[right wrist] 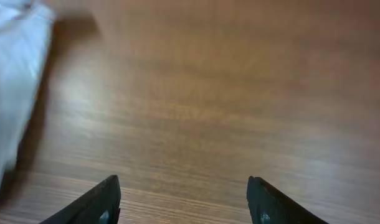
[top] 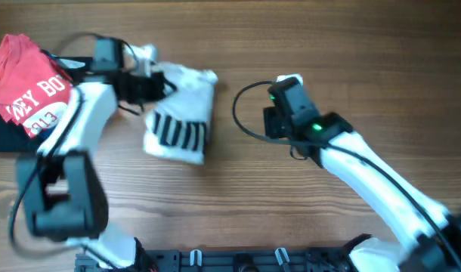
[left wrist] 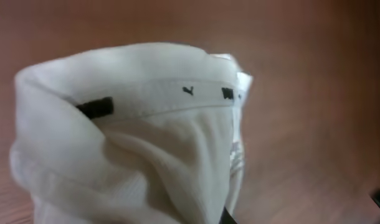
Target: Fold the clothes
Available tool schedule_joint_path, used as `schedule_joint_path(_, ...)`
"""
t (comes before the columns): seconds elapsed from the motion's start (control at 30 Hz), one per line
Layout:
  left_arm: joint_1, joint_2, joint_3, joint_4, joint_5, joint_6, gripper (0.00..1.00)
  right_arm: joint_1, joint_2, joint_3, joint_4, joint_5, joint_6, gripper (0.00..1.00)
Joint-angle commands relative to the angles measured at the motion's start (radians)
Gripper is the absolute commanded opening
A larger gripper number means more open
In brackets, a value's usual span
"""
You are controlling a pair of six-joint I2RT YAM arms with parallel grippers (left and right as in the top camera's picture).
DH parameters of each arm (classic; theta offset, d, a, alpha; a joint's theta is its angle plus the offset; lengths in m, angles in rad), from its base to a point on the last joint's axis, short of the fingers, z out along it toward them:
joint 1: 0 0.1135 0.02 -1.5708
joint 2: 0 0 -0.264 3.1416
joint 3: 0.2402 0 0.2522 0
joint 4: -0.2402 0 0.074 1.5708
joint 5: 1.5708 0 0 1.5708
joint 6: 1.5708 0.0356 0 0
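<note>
Overhead: the white T-shirt [top: 179, 113], folded small with its black stripes up, is held up off the desk [top: 238, 196] left of centre. The left end effector [top: 150, 85] is at its far-left corner, the right end effector [top: 286, 97] is apart to the right, and a red shirt [top: 30, 87] lies at the left edge.

Left wrist: bunched cloth fills much of the frame's left side. The jaws are closed, apparently pinching the fabric's edge. The cotton looks light, soft and limp, best taken at hems or corners.

Right wrist: the fingers stand well apart over bare wood, empty, with the shirt at far left.
</note>
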Motion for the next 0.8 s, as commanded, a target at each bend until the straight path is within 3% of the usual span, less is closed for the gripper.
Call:
schedule_joint_path(0.0,0.098,-0.206,0.106,0.002,-0.147,-0.098,0.04,-0.004,-0.136,0.009,-0.032,0.093,0.014,0.66)
schedule_joint_path(0.17,0.238,-0.346,0.176,0.034,-0.319,-0.159,0.04,-0.004,-0.201,0.009,-0.073,0.097,0.006,0.68)
schedule_joint_path(0.37,0.398,-0.368,0.196,0.1,-0.355,-0.199,0.04,-0.004,-0.2,0.008,-0.116,0.097,0.007,0.68)
schedule_joint_path(0.57,0.549,-0.315,0.196,0.15,-0.391,-0.215,0.04,-0.004,-0.2,0.008,-0.121,0.092,0.005,0.68)
schedule_joint_path(0.77,0.631,-0.146,0.196,0.23,-0.391,-0.243,0.04,-0.004,-0.2,0.008,-0.148,0.086,-0.005,0.69)
